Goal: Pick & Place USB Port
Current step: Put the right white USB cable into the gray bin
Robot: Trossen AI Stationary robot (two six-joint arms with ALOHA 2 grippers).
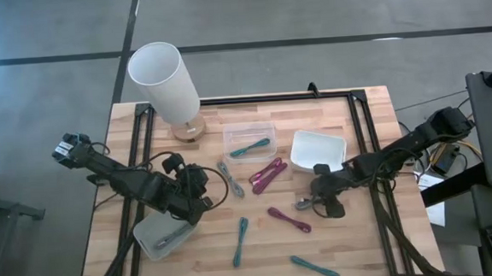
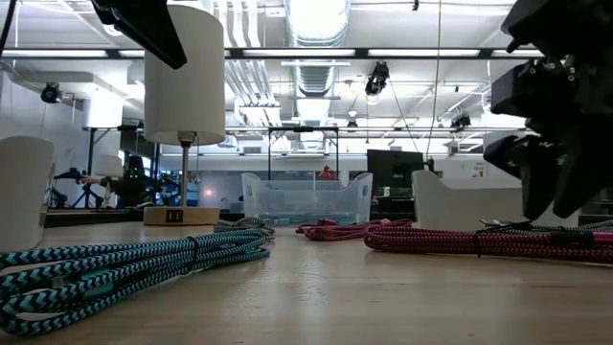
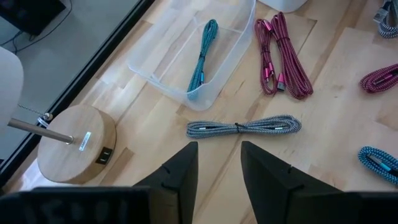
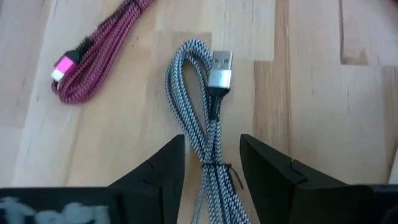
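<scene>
Grey-white USB cable [image 4: 208, 118] lies on the wood between the right gripper's [image 4: 211, 163] parted fingers [image 4: 155, 171], neither clearly touching it. Left gripper [image 3: 216, 171] hovers open, holding nothing.

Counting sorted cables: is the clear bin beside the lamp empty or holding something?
Holding something: one teal cable lies inside the clear bin.

looks like a lab or workshop: exposed ceiling ducts [image 2: 316, 72] and strip lights [image 2: 316, 14], monitors [image 2: 393, 172] on distant desks, grey concrete floor [image 1: 307, 10] around wooden table [image 1: 364, 242].
</scene>
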